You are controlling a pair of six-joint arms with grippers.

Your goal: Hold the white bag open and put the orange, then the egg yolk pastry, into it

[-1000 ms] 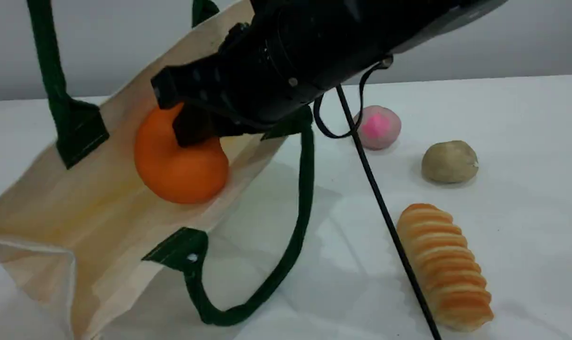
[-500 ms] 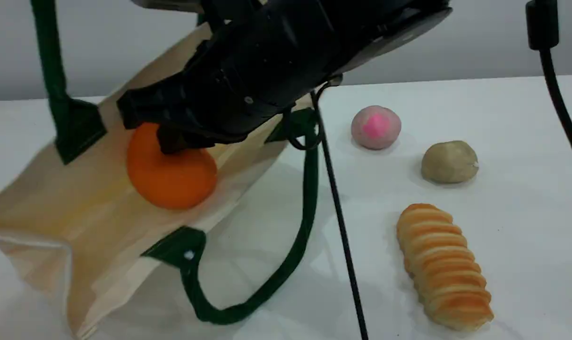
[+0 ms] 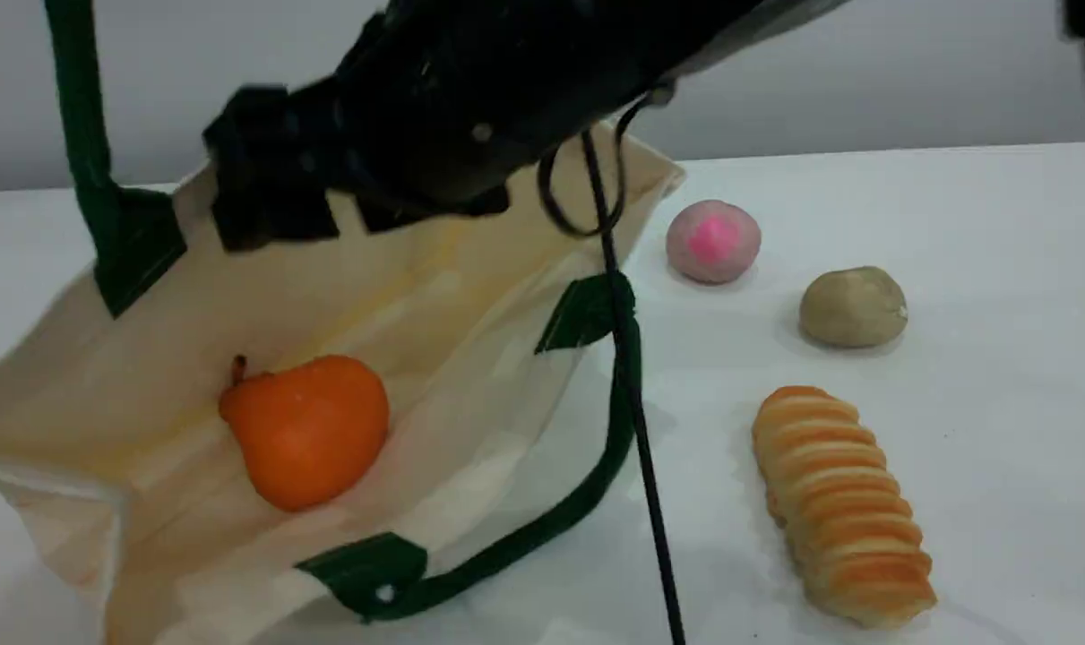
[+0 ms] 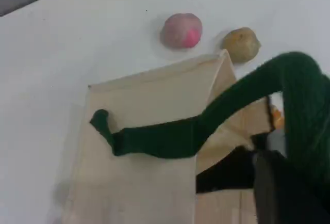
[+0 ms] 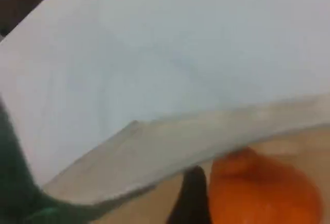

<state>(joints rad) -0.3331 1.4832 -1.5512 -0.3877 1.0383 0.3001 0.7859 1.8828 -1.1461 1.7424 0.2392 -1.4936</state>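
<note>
Canvas first: the white bag (image 3: pixel 470 296) lies on its side over the left part of the bench (image 3: pixel 981 224), its mouth gaping toward the near edge, with the upper handle (image 3: pixel 76 107) drawn straight up out of sight. My left gripper (image 4: pixel 276 188) is closed, and by the wrist view it is clamped on that green strap, which is what holds the mouth open. My right gripper (image 3: pixel 345 210) hangs above the bag's far wall with its fingers spread wide and nothing between them. A long ridged bread (image 3: pixel 842 506) sits toward the near right of the bench; it is not mine to take. The orange (image 3: pixel 305 430) rests inside the bag on the lower wall, stem end pointing left, clear of my fingers, so I judge that half of the job done. What the next move turns on is the egg yolk pastry (image 3: pixel 853 306). It lies out on the open bench well to the right of my right gripper and nearer the near edge than that gripper is, with the bag's right rim and a dangling black cable (image 3: pixel 636 448) between us. A pink-centred ball (image 3: pixel 713 241) sits just beside it on the far-left. The right arm is plainly the nearer one. The pastry is a small matte tan ball, a little wider than tall, with no long axis to speak of, so I reckon any approach angle serves.
</note>
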